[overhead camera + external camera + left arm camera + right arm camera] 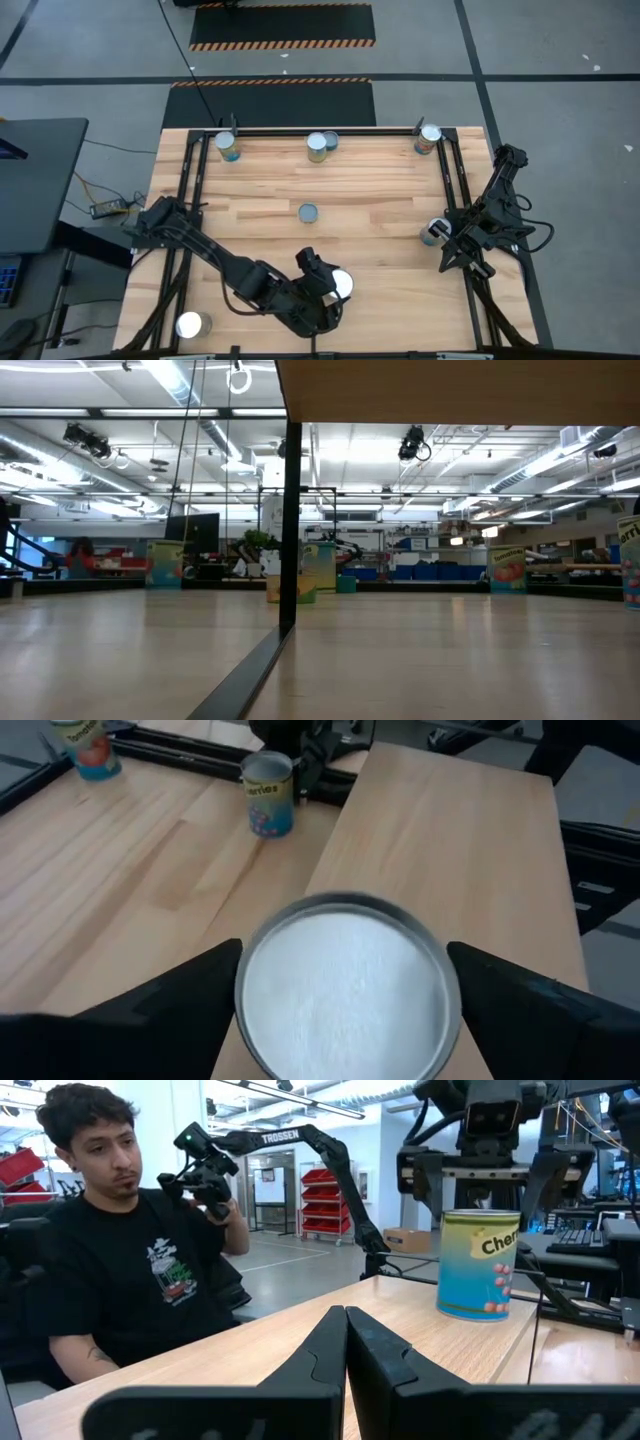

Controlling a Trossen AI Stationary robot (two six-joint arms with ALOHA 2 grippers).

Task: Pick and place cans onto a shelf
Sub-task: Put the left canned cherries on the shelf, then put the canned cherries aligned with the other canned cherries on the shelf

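Observation:
My left gripper [335, 290] is near the table's front edge, at its middle, open around a can [345, 990] with a bright white round top. My right gripper [345, 1342] is shut and empty, well above the table at its right side [447, 262], beside a yellow-and-blue can [480, 1265] that stands on its base. The shelf [370, 190] is the light-wood board edged by black bars. Four cans [228, 147] [320, 145] [428, 138] stand along its far bar. A dull blue-grey can [308, 212] stands mid-board. My left gripper has the can between its two open fingers [180, 1005], one on each side of the round wall just below the rim [242, 982]. The fingers come from the table's near-left, slanting down. The can is upright; it is not lifted.
Another white-topped can [190, 325] stands at the near left corner, just inside the black bar. A person in a black T-shirt [130, 1270] sits beyond the table. Black rails [455, 190] run along both sides of the board. The board's middle has open wood.

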